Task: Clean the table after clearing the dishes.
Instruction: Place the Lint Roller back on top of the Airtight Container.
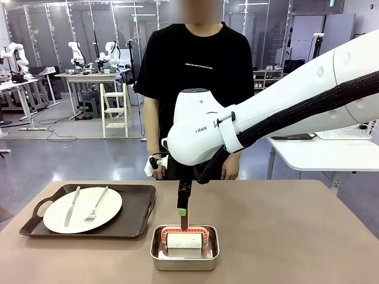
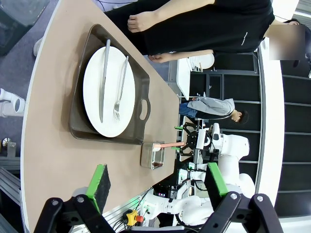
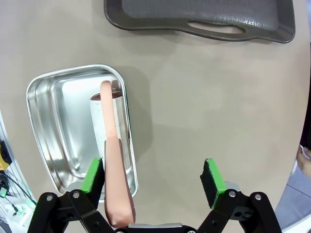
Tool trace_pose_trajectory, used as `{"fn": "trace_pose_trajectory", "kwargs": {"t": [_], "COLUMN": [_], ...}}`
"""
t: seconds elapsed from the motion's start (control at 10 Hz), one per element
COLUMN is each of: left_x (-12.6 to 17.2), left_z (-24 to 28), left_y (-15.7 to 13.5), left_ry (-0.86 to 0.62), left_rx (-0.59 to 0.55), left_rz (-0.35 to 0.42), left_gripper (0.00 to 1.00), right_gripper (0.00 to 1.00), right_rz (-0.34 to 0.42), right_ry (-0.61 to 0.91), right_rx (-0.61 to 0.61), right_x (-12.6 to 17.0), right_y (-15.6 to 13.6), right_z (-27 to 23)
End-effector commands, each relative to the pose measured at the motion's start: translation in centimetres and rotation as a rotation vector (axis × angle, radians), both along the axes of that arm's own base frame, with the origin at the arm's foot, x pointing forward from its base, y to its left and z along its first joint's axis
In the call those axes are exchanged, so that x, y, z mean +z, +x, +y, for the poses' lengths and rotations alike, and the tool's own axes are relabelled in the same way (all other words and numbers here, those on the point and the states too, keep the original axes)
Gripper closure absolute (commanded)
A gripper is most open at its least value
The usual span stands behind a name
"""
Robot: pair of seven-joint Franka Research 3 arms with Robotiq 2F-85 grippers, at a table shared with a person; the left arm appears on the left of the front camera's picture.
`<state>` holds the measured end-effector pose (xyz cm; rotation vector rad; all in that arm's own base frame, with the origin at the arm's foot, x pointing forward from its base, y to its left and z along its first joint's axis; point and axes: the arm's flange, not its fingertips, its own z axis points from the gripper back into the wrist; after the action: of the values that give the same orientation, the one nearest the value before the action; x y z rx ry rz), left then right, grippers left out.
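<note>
Early stage. Plate (image 1: 83, 212) with knife (image 1: 71, 206) and fork (image 1: 96, 205) sits on tray (image 1: 139, 208), left part of table (image 1: 284, 236): not cleared, table unwiped. Right gripper (image 3: 153, 177) spread wide above pan (image 1: 159, 251), roller (image 1: 185, 239) handle between fingers, ungripped. Left gripper (image 2: 156, 174) spread, aloft, empty.

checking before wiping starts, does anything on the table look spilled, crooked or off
Nothing stands out. The plate sits flat in its tray with knife and fork side by side, the roller lies inside the steel pan, and the table shows no spills.
</note>
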<state>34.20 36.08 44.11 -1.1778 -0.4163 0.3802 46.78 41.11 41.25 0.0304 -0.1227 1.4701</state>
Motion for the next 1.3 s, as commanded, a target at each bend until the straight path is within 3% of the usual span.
{"fn": "trace_pose_trajectory", "kwargs": {"t": [0.0, 0.6, 0.9, 1.2], "left_x": [0.1, 0.1, 0.1, 0.1], "left_z": [0.1, 0.1, 0.1, 0.1], "left_y": [-0.1, -0.1, -0.1, -0.1], "left_ry": [-0.004, -0.004, -0.004, -0.004], "left_rx": [0.008, 0.008, 0.008, 0.008], "left_rz": [-0.013, -0.013, -0.013, -0.013], "left_gripper": [0.0, 0.0, 0.0, 0.0], "right_gripper": [0.0, 0.0, 0.0, 0.0], "right_rz": [-0.011, 0.0, 0.075, 0.034], "right_ry": [-0.011, 0.0, 0.113, 0.254], "right_rx": [0.005, 0.0, 0.009, -0.093], "right_x": [0.0, 0.0, 7.5, 9.9], "right_y": [-0.2, 0.0, -3.2, -5.2], "right_z": [0.0, 0.0, -4.4, -8.7]}}
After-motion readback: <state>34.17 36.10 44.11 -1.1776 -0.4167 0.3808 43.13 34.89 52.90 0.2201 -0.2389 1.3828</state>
